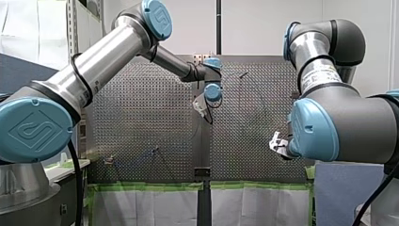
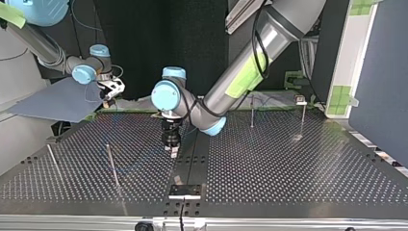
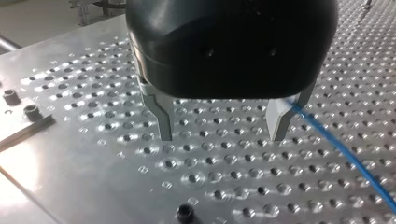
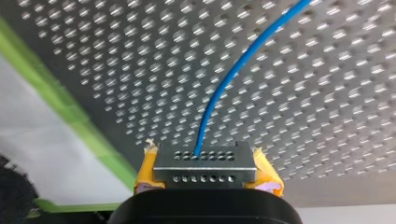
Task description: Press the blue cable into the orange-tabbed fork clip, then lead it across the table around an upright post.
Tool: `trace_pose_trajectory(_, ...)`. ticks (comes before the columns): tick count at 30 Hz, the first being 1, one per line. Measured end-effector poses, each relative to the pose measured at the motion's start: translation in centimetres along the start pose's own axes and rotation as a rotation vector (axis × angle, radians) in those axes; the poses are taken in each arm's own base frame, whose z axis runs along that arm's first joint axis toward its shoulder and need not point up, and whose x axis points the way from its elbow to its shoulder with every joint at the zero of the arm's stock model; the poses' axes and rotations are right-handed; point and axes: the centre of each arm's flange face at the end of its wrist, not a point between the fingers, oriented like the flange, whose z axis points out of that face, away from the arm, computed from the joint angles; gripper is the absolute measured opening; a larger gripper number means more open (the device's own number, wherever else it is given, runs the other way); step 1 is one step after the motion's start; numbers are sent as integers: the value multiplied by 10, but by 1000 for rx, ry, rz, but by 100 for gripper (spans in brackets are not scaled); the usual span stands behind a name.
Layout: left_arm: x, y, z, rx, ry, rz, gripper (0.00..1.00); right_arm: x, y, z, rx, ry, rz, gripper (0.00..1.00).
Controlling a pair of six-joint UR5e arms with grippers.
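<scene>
Our right gripper (image 4: 204, 163) has its yellow-padded jaws closed on the blue cable (image 4: 233, 74). The line rises out from between them and arcs away over the perforated desk (image 2: 288, 163). In the top view that gripper sits lifted near the far edge at the view's left, well apart from the other arm.

Our left gripper (image 3: 222, 137) points straight down over the middle of the desk, just above the surface. Its jaws are wide, with nothing between the metal fingers (image 3: 161, 119). The cable runs just outside one finger, touching it or passing right beside it; we cannot tell which.

Over in the front view a small fitting with a reddish touch, likely the orange-tabbed fork clip (image 1: 109, 160), sits low at the view's left with a faint blue line next to it. Whether the cable is seated in it is too small to read.

Our call is that we're in the leading stage, with the line strung across the desk and one end in hand. The nearest upright post (image 2: 112, 166) stands on the right gripper's side of the left gripper, and we cannot see any wrap around it.

Next, the left jaws need a small sideways shift to straddle the cable before closing. The right arm must leave some slack so the line can bend round the post.
</scene>
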Motion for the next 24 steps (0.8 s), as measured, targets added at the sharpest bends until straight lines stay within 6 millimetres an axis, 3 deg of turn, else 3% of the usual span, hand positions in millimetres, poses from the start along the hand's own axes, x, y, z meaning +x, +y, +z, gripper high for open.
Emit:
trace_pose_trajectory(9,-3,4,4,1,-6,-5,97,-30,20,7,-19,-20,7,0)
trace_pose_trajectory(24,-4,6,8,19,6,-11,97,-32,45,23,-32,33,14,0)
